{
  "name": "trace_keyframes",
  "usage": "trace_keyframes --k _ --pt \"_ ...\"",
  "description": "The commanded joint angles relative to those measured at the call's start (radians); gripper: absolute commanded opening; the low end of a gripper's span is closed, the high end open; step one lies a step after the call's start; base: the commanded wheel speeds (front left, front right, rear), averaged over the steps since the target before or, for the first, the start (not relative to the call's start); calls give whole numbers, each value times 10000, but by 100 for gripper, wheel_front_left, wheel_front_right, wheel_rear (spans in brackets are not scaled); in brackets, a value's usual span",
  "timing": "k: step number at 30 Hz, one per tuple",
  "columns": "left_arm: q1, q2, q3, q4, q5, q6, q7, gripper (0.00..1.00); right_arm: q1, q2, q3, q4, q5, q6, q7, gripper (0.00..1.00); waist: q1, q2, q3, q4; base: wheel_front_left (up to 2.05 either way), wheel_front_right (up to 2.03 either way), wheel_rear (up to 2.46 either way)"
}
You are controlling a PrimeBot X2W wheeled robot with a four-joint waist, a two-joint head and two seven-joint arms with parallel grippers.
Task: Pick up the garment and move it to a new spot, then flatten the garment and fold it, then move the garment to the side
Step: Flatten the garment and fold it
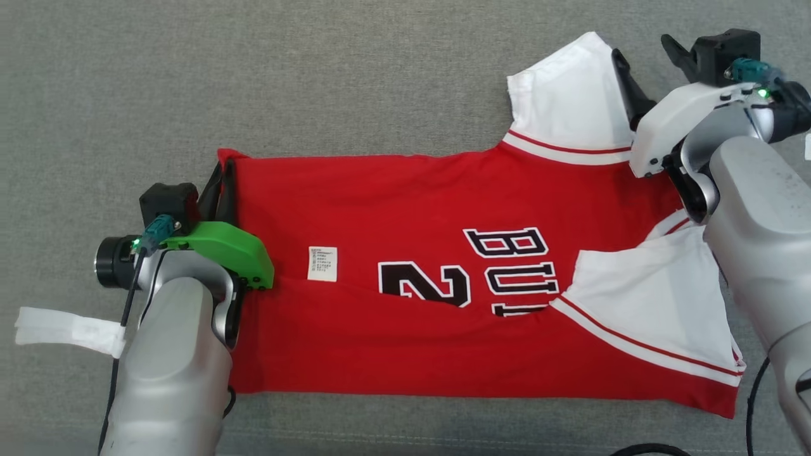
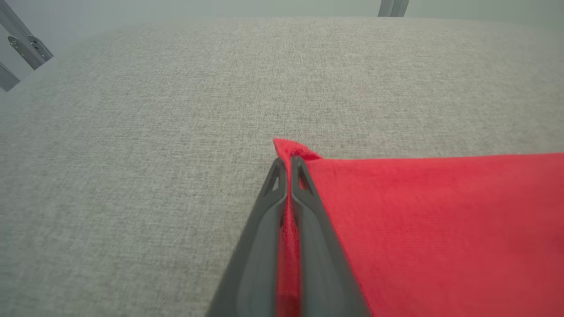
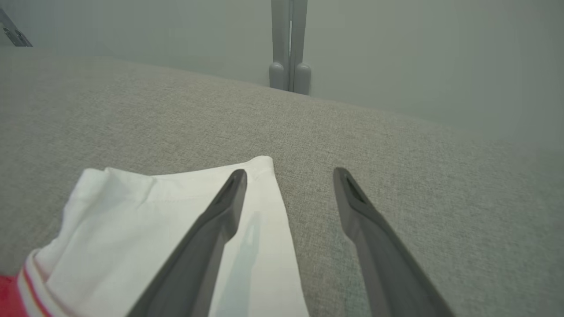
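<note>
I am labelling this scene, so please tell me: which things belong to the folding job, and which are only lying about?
For the job:
red shirt
left hand, shut on its corner
right hand, open, one finger over a white sleeve

Lying about:
white strip beside the left arm
metal post beyond the grey surface

surf: grey fabric cover (image 1: 380,76) | bkgd: metal post (image 3: 289,48) | metal bracket (image 2: 26,48) past far edge

Red jersey (image 1: 393,209), white sleeves (image 1: 570,101) (red-striped trim (image 1: 564,151)), grey woven surface (image 1: 190,76)
</note>
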Motion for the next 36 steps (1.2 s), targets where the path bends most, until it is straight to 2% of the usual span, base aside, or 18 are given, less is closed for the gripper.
trace_keyframes --k 1,11,12,13,14,19,24,28,36 --pt "-140 18 -168 -131 -231 -45 11 0 -293 -99 81 227 26 -10 131 100 -1 0 200 399 0 0 0" --pt "-394 16 -1850 -726 -1555 355 11 0 -1436 -124 618 2164 679 -10 1461 100 -1 0 687 1015 0 0 0" --pt "-416 19 -1944 -749 -1642 419 11 0 -1433 -101 682 2234 706 -10 1438 84 -1 0 686 1024 0 0 0" --pt "-439 19 -1995 -779 -1695 447 11 0 -1470 -127 735 2231 740 -6 1232 40 -1 0 688 1014 0 0 0" --pt "-445 17 -2018 -806 -1726 505 11 0 -1501 -157 739 2271 829 -7 1095 1 -1 0 674 985 0 0 0" --pt "-253 29 -1746 -781 -1651 658 11 0 -1418 -264 930 2362 1062 -15 328 0 -1 0 372 709 0 0 0" --pt "-106 63 -1194 -687 -1309 632 10 0 -1279 -259 970 2228 1357 -13 -692 0 -1 0 -185 378 0 0 0" --pt "113 160 -810 -779 -1042 559 11 0 -910 -338 922 1792 1603 -13 -1081 0 -1 0 -758 165 0 0 0" --pt "1141 263 -198 -620 -693 268 11 0 1314 -336 -7 -675 1586 -13 -1124 0 -1 0 -2042 -204 0 0 0"
